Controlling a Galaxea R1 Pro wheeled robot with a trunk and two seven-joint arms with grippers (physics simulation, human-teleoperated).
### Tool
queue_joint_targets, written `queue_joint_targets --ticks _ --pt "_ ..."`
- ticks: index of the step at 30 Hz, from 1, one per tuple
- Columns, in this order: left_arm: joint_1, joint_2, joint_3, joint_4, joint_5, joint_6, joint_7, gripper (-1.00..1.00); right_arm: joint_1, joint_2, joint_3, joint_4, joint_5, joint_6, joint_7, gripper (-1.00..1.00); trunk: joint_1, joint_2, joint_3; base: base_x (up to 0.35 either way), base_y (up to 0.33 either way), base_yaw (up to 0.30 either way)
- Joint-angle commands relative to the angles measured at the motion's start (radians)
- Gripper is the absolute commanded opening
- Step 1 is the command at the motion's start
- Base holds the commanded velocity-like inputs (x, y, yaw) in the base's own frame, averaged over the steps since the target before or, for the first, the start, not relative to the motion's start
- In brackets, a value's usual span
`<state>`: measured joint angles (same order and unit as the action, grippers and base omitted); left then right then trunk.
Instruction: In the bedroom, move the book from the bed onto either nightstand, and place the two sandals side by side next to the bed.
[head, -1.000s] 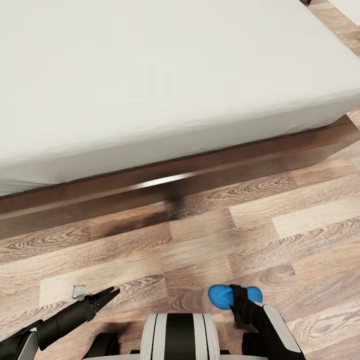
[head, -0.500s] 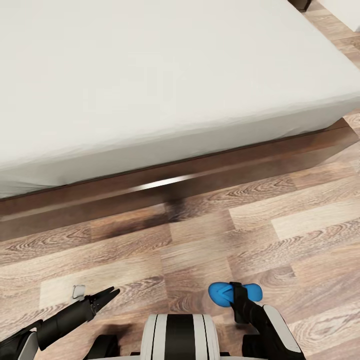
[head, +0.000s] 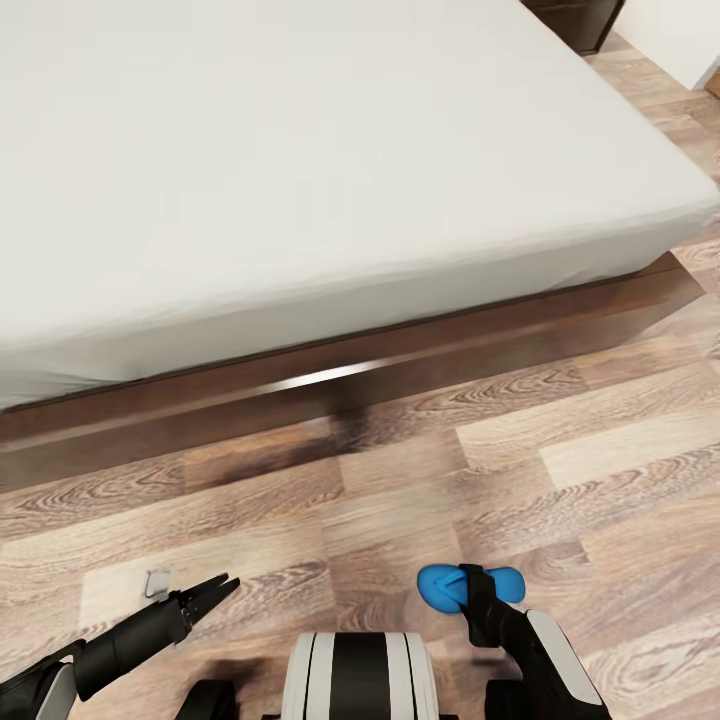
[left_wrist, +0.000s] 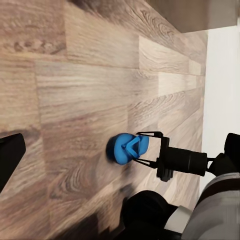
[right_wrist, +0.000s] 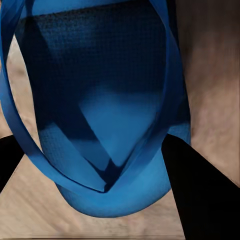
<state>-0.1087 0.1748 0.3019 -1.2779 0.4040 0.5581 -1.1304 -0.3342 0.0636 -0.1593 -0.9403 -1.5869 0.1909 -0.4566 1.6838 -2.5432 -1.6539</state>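
The right pincer (head: 478, 592) is clamped on one blue sandal (head: 452, 587), its two dark fingers pressing either edge of the sole, as the right wrist view shows close up with the strap's V (right_wrist: 107, 170) between them. In the head view this sandal sits at about 5 o'clock, just ahead of the robot's base and low over the wood-plank floor (head: 560, 470); whether it touches the planks cannot be told. The left wrist view catches the same grip from the side, sandal (left_wrist: 127, 148) out in front of the black fingers.

The left pincer (head: 212, 590) hangs at about 7 o'clock with its fingers wide open and nothing between them. The small pale piece just beside it is part of the gripper.

Further out, from 9 through 12 to 2 o'clock, spreads the bed (head: 300, 200), its pale mattress above a dark wooden side rail (head: 420, 365). A dark wooden corner, probably the nightstand (head: 580, 18), peeks in at 1 o'clock.

As a judgement: the task looks to be in its sandal stage, with one sandal in hand and near the bed's side but not yet set down. The visible part of the mattress is bare of any book, so that step may be done, though the nightstand top is out of sight. The second sandal's place is unknown, so the pairing remains.
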Motion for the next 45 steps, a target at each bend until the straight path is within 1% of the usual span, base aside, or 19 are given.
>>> queue_joint_targets --ticks 1,32,37,38,40,41,42,43,44,45 --pt "0.000 0.000 0.000 0.000 0.004 0.009 -0.002 1.00 0.000 0.001 -0.005 -0.002 -0.004 0.005 -0.008 -1.00 -0.001 0.000 0.003 0.000 0.000 0.000" --pt "0.000 0.000 0.000 0.000 0.003 0.009 -0.002 1.00 0.000 0.003 -0.003 -0.002 -0.004 0.009 -0.005 -1.00 -0.015 0.007 0.123 0.000 0.000 0.000" --pt "0.000 -0.001 0.000 0.000 0.003 0.009 -0.002 1.00 0.000 0.001 0.002 -0.004 -0.002 0.022 -0.006 -1.00 -0.017 0.008 0.143 0.000 0.000 0.000" --pt "0.000 -0.002 0.000 0.000 0.003 0.009 -0.002 1.00 0.000 0.001 0.005 -0.006 0.001 0.025 -0.007 -1.00 -0.017 0.009 0.147 0.000 0.000 0.000" --pt "0.000 -0.003 -0.001 0.000 0.003 0.009 -0.002 1.00 0.000 0.001 0.051 -0.012 0.024 0.039 -0.008 -1.00 -0.018 0.009 0.154 0.000 0.000 0.000" --pt "0.000 -0.003 -0.001 0.000 0.003 0.008 -0.002 1.00 0.000 -0.004 0.078 -0.014 0.041 0.048 -0.008 -1.00 -0.019 0.009 0.158 0.000 0.000 0.000" --pt "0.000 -0.003 -0.001 0.000 0.003 0.008 -0.002 1.00 0.000 -0.018 0.101 -0.016 0.064 0.057 -0.008 -1.00 -0.019 0.010 0.162 0.000 0.000 0.000" --pt "0.000 -0.003 -0.001 0.000 0.003 0.008 -0.002 1.00 0.000 -0.029 0.110 -0.017 0.075 0.061 -0.008 -1.00 -0.019 0.010 0.166 0.000 0.000 0.000" --pt "0.000 -0.003 -0.002 0.000 0.003 0.008 -0.002 1.00 0.000 -0.056 0.123 -0.018 0.099 0.066 -0.007 -1.00 -0.020 0.010 0.170 0.000 0.000 0.000" --pt "0.000 -0.003 -0.003 0.000 0.002 0.008 -0.002 1.00 0.000 -0.071 0.128 -0.018 0.110 0.068 -0.007 -1.00 -0.020 0.010 0.174 0.000 0.000 0.000"
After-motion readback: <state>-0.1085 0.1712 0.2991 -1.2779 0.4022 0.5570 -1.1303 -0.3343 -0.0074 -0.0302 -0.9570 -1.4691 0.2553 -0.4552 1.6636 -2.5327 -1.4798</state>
